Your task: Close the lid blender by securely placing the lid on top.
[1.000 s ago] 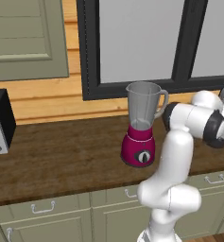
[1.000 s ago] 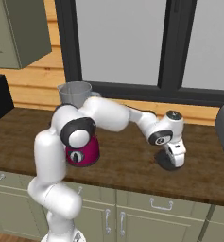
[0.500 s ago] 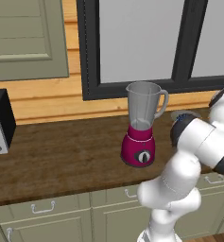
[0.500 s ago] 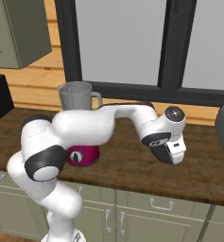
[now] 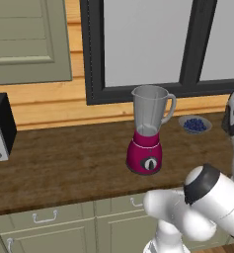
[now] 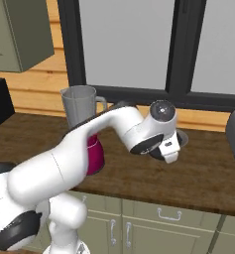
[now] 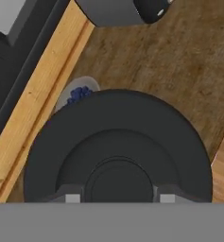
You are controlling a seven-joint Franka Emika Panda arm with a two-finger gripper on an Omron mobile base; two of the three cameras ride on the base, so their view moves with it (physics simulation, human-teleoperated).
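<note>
Lid (image 7: 117,156) directly under end effector (image 7: 117,197) — fingertips straddling knob.

Even, bright rendered light; soft shadows; slight blur, no glare

Wooden counter (image 5: 64,168), spanning mid-frame; blender (image 5: 149,131) at centre; bowl of blueberries (image 5: 194,124) right of it; black-and-silver appliance (image 5: 0,128) at left edge.

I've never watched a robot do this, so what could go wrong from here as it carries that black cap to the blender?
The lid is held by its centre knob between the gripper fingers; it might slip or tilt on the way. The bowl of blue berries sits just beside the blender, so a low swing could knock it. The jar is tall and open-topped; a lid set down off-centre may not seat.
</note>
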